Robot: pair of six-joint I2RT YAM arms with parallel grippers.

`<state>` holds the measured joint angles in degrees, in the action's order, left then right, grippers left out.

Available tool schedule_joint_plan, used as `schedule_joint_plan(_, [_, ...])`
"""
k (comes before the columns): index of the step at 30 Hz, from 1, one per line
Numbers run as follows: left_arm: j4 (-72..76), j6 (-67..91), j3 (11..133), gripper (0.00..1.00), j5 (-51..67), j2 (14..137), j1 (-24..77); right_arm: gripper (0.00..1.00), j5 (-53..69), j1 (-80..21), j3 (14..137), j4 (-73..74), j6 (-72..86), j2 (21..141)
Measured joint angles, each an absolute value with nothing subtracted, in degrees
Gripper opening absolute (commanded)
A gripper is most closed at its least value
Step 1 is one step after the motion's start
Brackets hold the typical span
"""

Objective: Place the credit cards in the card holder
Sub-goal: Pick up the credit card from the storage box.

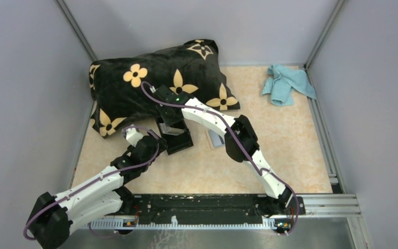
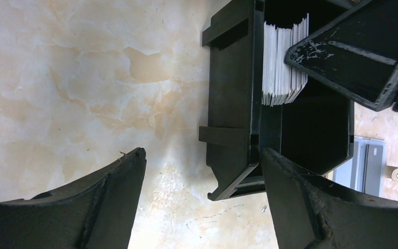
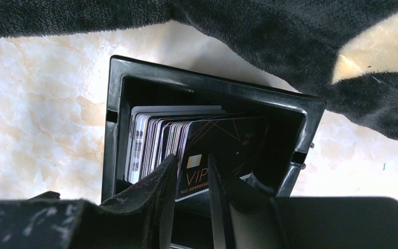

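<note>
The black card holder [image 1: 179, 142] stands on the table just in front of the pillow. Upright cards [image 3: 150, 135] fill part of it, and a black VIP credit card [image 3: 228, 140] leans at the front of the stack. My right gripper [image 3: 192, 156] hangs over the holder [image 3: 212, 85], its jaws a narrow gap apart with nothing seen between them. My left gripper [image 2: 203, 153] is open wide, with the near corner of the holder [image 2: 233, 88] between its fingers, close to the right one. A grey object with a dark stripe lies flat on the table right of the holder.
A big black pillow [image 1: 150, 78] with yellow flowers lies at the back left, touching the holder's far side. A light blue cloth [image 1: 287, 83] is bunched in the back right corner. Grey walls enclose the table; a metal rail [image 1: 212, 205] runs along the near edge.
</note>
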<state>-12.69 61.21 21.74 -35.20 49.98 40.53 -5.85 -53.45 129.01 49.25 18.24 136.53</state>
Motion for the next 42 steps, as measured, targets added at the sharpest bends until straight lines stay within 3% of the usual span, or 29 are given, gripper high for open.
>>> schedule_joint_plan(8, [-11.4,60.5,21.0,0.87,-32.5,50.1,39.0,0.22,-5.3,-53.5,130.5,50.5,18.3,136.7])
schedule_joint_plan(27, [-9.8,60.3,20.3,0.85,-28.9,50.7,37.5,0.27,-2.9,-54.3,132.9,51.0,19.6,137.0])
schedule_joint_plan(35, [-9.8,60.3,20.1,0.84,-28.8,50.1,36.8,0.17,-2.7,-54.2,132.0,50.9,19.7,137.1])
schedule_joint_plan(42, [-9.8,60.2,20.1,0.84,-28.6,49.8,36.6,0.17,-2.7,-54.3,132.0,50.8,19.7,137.1])
